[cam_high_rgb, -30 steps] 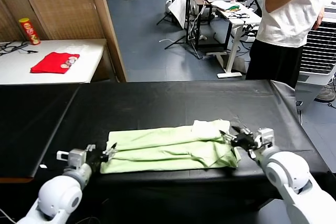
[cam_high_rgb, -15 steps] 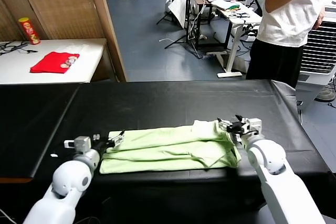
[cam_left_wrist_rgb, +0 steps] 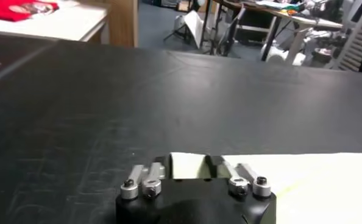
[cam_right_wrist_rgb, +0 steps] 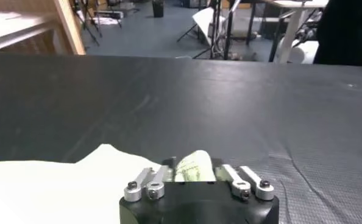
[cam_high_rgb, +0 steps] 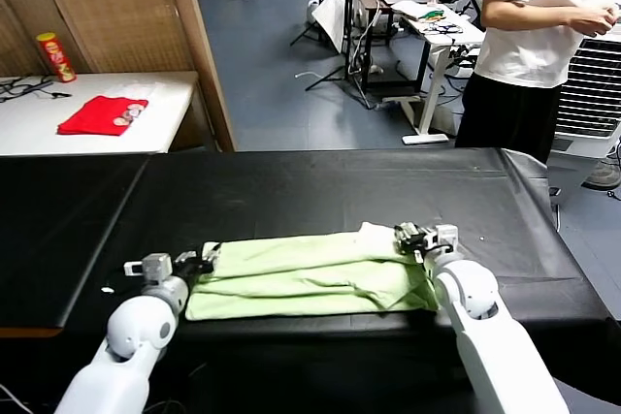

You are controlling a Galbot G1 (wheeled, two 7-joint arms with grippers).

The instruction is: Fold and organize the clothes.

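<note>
T-shirt (cam_high_rgb: 310, 273): pale green, folded into a long band lying flat along the near edge of the black desk (cam_high_rgb: 320, 191)
Left gripper (cam_high_rgb: 207, 257): arm reaches low from the near left corner, forearm level; jaws spread to either side of the band's left end, cloth between them (cam_left_wrist_rgb: 187, 165)
Right gripper (cam_high_rgb: 408, 238): arm low from the near right, wrist turned inward; jaws at the band's far right corner with a bunched fold between them (cam_right_wrist_rgb: 193, 165); grip not clear
Person (cam_high_rgb: 534, 36): stands beyond the desk's far right corner
</note>
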